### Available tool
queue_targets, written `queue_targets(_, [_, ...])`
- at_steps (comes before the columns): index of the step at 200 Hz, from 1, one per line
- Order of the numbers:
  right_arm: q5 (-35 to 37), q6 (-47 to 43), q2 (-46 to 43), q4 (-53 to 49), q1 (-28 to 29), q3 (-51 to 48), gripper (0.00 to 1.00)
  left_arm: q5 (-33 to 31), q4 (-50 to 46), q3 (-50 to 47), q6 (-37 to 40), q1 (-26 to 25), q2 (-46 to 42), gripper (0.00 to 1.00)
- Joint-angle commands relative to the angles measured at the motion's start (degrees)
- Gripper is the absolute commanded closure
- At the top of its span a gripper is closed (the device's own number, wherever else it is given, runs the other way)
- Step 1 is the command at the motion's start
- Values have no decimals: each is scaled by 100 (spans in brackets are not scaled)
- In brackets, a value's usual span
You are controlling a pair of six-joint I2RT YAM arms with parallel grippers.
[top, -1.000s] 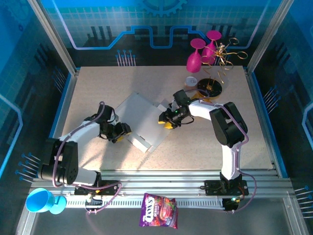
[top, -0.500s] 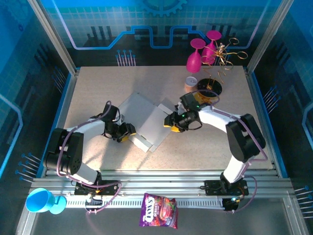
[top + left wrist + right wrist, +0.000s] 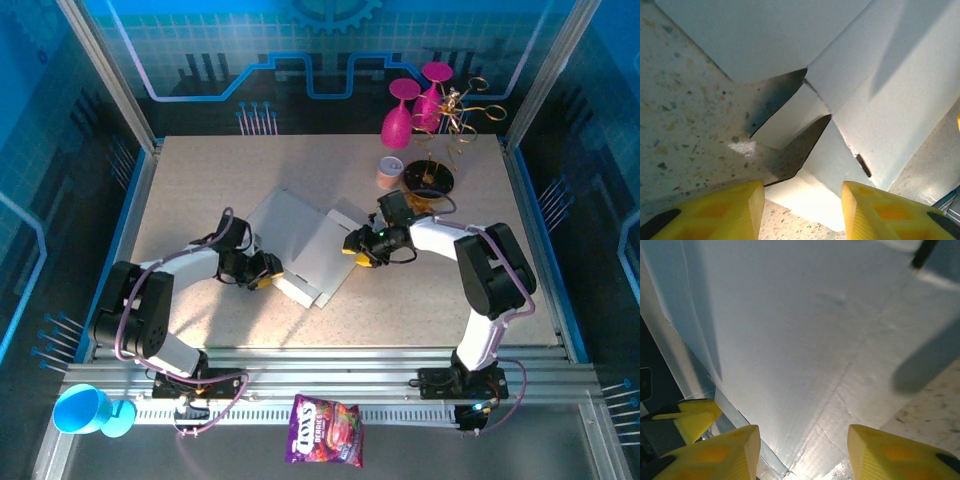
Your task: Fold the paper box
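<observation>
The paper box [image 3: 300,243] lies flat and unfolded mid-table, white-grey panels with small flaps. My left gripper [image 3: 262,272] sits low at its near-left edge. In the left wrist view, a small flap [image 3: 812,192] of the paper box [image 3: 900,105] lies between the yellow fingers [image 3: 725,212] of the left gripper [image 3: 802,212], which is open. My right gripper [image 3: 355,248] is at the box's right edge. Seen from the right wrist, the right gripper [image 3: 802,455] is open, its fingers [image 3: 890,455] straddling a creased panel of the paper box [image 3: 805,330].
Pink wine glasses [image 3: 410,105], a gold wire stand on a black base [image 3: 430,178] and a small pink cup [image 3: 389,172] stand at the back right. A purple candy bag [image 3: 325,430] and a blue cup [image 3: 85,410] lie beyond the near rail.
The left gripper has slid right along the box's near-left edge and its jaws have narrowed a little. The right gripper has drawn back to the right, and the box has shifted slightly right.
</observation>
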Motion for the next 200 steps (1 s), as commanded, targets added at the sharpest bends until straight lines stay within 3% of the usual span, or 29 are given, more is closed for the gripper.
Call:
queue_targets(1, [82,242,-249,33,168,-128,51,84,64,-186,-171,-34,-232,54])
queue_targets(49, [56,534,-529,129,507,-497,51,246,155,-165,-233,-60,-83,54])
queue_targets(79, [232,666,-849,438,286,-1012,47,197,153,-131,-268,-87,-78,54])
queue_targets(126, [-215,681,-365,668,170,-893,47,234,343,-33,-368,-191,216,61])
queue_targets(200, [-188,598,38,622,208,-586,50,180,303,67,-531,-320,-90,71])
